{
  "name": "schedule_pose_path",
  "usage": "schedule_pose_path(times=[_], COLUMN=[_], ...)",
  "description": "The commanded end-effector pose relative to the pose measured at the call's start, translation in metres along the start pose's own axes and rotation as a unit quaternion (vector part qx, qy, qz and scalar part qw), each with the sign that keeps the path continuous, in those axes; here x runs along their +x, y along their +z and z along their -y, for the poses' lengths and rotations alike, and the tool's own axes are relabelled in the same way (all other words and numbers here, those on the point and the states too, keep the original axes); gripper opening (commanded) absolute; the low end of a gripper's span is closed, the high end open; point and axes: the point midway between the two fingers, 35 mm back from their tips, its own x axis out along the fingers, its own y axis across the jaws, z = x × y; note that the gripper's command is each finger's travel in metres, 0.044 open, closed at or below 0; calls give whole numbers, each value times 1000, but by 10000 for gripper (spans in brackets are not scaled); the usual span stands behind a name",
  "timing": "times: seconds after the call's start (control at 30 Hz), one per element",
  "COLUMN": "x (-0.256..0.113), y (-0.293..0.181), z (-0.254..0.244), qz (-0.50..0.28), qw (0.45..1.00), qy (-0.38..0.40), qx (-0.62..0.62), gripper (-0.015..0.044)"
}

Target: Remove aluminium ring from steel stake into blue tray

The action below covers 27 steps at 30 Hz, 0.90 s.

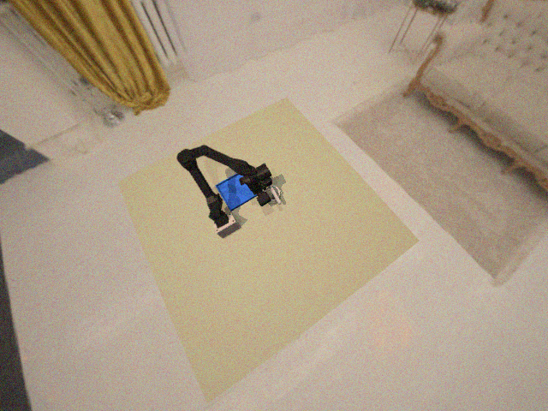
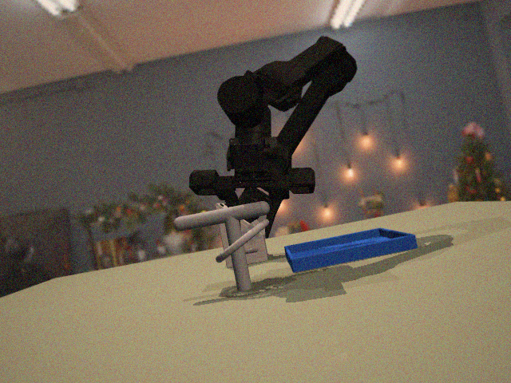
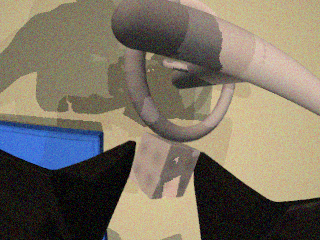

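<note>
Aluminium ring (image 2: 243,240) (image 3: 187,134), one in number, is seen tilted around the post of one steel stake (image 2: 240,263) (image 3: 270,55), below its single cross-bar and raised off the table (image 1: 282,274) (image 2: 255,337) (image 3: 260,175). One small block-shaped tab (image 3: 165,165) is joined to the ring's rim and is gripped between the two dark fingers of the one claw (image 1: 270,191) (image 3: 166,152), which is closed on it, the fingers held partly apart by its width. One blue tray (image 1: 235,193) (image 2: 350,255) (image 3: 50,145) is placed near the stake, with no ring laid inside. One black arm (image 1: 194,168) (image 2: 313,99) is bent sharply at a high elbow, its forearm sloped down toward the stake and its wrist turned so that the claw is pointed downward, behind the cross-bar in the exterior view
</note>
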Motion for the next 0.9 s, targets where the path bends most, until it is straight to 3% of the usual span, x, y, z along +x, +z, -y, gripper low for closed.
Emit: schedule_pose_path(times=[0.0,0.87], x=[-3,-15], y=[3,6], z=[-1,-12], qz=[2,6], qw=[1000,999], qy=[-9,-31], qx=[-2,-6], gripper=[0,0])
